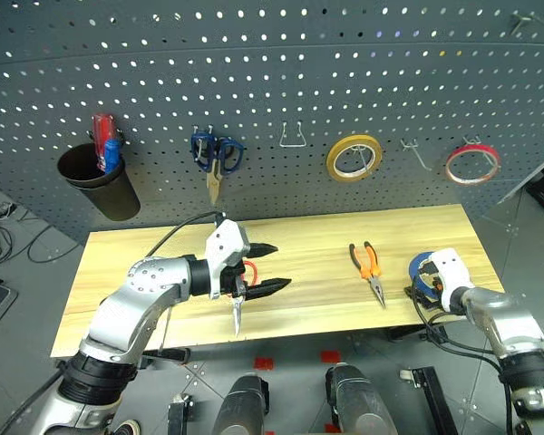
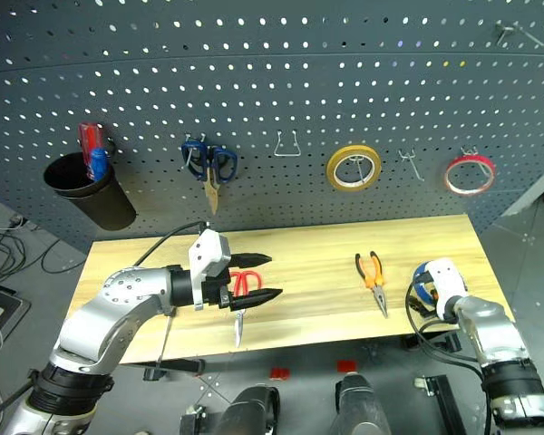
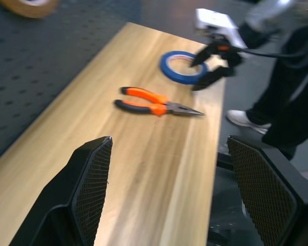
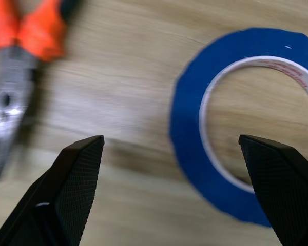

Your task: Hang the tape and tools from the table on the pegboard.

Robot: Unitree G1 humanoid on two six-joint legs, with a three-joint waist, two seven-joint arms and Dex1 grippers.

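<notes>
Blue tape (image 4: 195,148) lay flat on the table (image 1: 317,236) near its right end, with the right gripper (image 3: 211,65) poised just above it, fingers spread wide and holding nothing. Long-nose pliers (image 1: 370,268) lay on the planks just left of the tape. Left gripper (image 1: 266,268) hovered over the table's left-centre, pointing right, jaws apart and empty; red-handled scissors (image 2: 240,304) lay on the wood beneath it. On the pegboard (image 1: 272,82) hung blue-handled scissors (image 1: 216,159), a yellow tape roll (image 1: 354,157) and a red-and-white ring (image 1: 472,163).
</notes>
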